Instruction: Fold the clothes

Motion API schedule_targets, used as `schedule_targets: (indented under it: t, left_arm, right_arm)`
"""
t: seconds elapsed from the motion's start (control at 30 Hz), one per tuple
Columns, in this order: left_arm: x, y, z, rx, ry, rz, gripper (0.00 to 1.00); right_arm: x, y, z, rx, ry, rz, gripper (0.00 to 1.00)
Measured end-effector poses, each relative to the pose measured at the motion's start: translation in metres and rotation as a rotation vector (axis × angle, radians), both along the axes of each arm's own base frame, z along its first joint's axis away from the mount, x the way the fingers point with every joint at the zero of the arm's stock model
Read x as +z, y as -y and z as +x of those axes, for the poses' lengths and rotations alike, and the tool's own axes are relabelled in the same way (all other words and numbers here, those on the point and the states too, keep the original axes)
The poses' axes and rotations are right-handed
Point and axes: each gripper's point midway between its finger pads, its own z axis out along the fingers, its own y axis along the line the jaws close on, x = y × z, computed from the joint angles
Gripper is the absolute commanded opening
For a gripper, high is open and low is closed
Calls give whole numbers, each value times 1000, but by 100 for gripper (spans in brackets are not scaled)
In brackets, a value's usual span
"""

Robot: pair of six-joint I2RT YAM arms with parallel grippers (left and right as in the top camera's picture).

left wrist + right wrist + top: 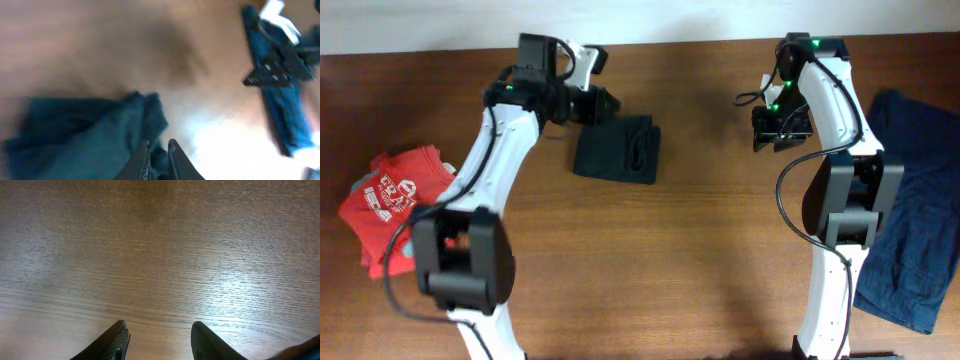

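Note:
The dark-teal shirt (617, 150) lies folded into a small rectangle on the wooden table (700, 230), at the back and left of centre. My left gripper (610, 103) is at its far edge. In the blurred left wrist view its fingers (160, 145) are nearly together, with the shirt's (75, 135) dark cloth below them. My right gripper (780, 135) hovers open and empty over bare wood at the back right, as the right wrist view (159, 330) shows. The navy-blue garment (920, 220) lies spread at the right edge. The red white-printed tee (395, 195) lies crumpled at the left.
The navy garment (282, 100) and my right arm (280, 70) show at the right of the left wrist view. A pale wall strip (420, 25) runs behind the table's back edge. Both arm bases stand at the table's front.

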Motion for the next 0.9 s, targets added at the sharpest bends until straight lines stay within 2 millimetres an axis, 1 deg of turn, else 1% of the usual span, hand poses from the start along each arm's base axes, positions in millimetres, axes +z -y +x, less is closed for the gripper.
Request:
schedule_targets:
  t: [0.07,0.1,0.13,0.17,0.23,0.27,0.3,0.33,0.4,0.47,0.6,0.67,0.73,0.77,0.8,0.9]
  left_arm:
    - [-31,17,-8,-70,-99,-83,14]
    - [-51,26,-13,-100,-158,-115,14]
    - [-64,31,-17,-118,-196,-132,15]
    - [-83,40,-24,-143,-251,-155,15]
    - [-104,50,-32,-169,-305,-175,17]
    - [-106,51,-33,-173,-310,-177,21]
    - [-119,59,-40,-192,-349,-190,25]
    - [-126,63,-43,-199,-368,-195,31]
    - [-134,69,-49,-215,-393,-206,48]
    - [-132,73,-51,-224,-398,-224,57]
    - [-126,76,-50,-241,-386,-255,62]
    - [-125,76,-50,-244,-386,-261,68]
    - [-119,76,-45,-243,-377,-261,81]
    - [-116,77,-43,-245,-364,-259,93]
    - [-111,77,-39,-244,-354,-257,99]
    - [-90,75,-24,-258,-289,-254,99]
  right_arm:
    - [0,0,-1,0,-5,0,46]
    - [0,0,-2,0,-6,0,46]
    - [0,0,-2,0,-8,0,47]
    - [0,0,-3,0,-11,0,46]
    - [0,0,-3,0,-11,0,46]
    - [0,0,-3,0,-11,0,46]
    - [0,0,-3,0,-12,0,46]
    - [0,0,-3,0,-11,0,46]
    - [0,0,-3,0,-14,0,46]
    - [1,0,-5,0,-19,0,47]
    - [1,0,-5,0,-19,1,46]
    - [1,0,-5,0,-20,0,47]
    - [1,0,-5,1,-22,1,47]
    - [1,0,-5,0,-22,1,46]
    - [1,0,-5,0,-22,0,47]
    - [1,0,-5,0,-22,1,46]
